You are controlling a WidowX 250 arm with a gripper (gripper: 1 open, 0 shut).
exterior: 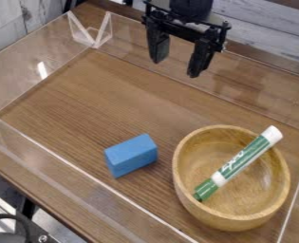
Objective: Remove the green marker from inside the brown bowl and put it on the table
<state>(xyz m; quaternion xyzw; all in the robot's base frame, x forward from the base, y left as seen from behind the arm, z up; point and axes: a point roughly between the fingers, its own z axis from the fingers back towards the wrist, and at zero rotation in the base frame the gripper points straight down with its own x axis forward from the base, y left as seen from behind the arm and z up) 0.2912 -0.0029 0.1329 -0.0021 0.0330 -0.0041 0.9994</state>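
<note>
Up at the far end of the table (76, 95), my gripper (183, 55) hangs with its 2 fingers spread apart and nothing between them, pointing down, well away from anything I need.

Working from my near edge outward: the brown bowl (190, 185) sits at the near right, close to the clear acrylic wall (12, 157) on that side. The green marker (238, 163) lies inside it on a slant, green cap low on the bowl floor, white end propped on the far right rim. Just left of the bowl is a blue block (131, 155), apart from it.

My worries: the marker is slim and tilted, so if I close off-centre it could pivot or roll deeper into the bowl. Coming down too near the rim, 1 finger may strike the wood and shove the bowl against the wall. Lifting by the cap end alone could let it swing and slip.
</note>
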